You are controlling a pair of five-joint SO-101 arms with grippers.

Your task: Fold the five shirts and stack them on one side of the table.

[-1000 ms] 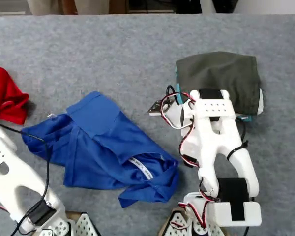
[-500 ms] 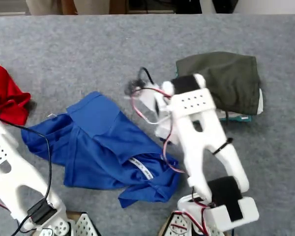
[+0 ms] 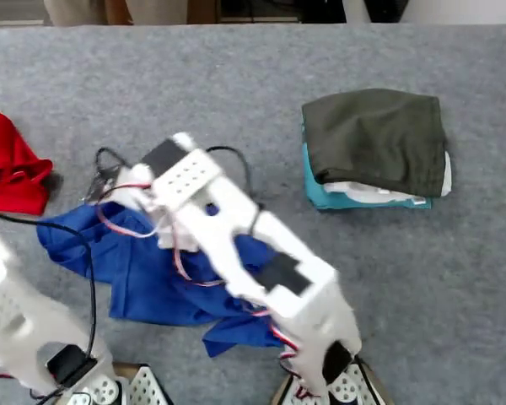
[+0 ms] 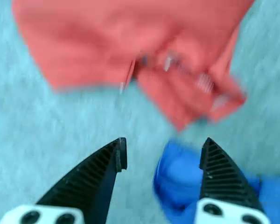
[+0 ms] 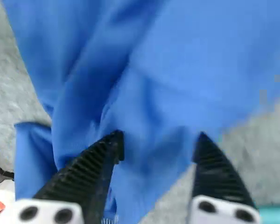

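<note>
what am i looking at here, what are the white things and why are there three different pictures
The white things are two robot arms, the left arm and the right arm. Each ends in a black pincer. The high view looks down on the grey table from a fixed camera. The other two pictures come from cameras on the arms' wrists.

On the table lie a crumpled blue shirt, a red shirt at the edge, and a stack of folded shirts with a dark one on top.

The left pincer is open over the table, near the red and blue shirts. The right pincer is open over the blue shirt. Neither holds anything.
</note>
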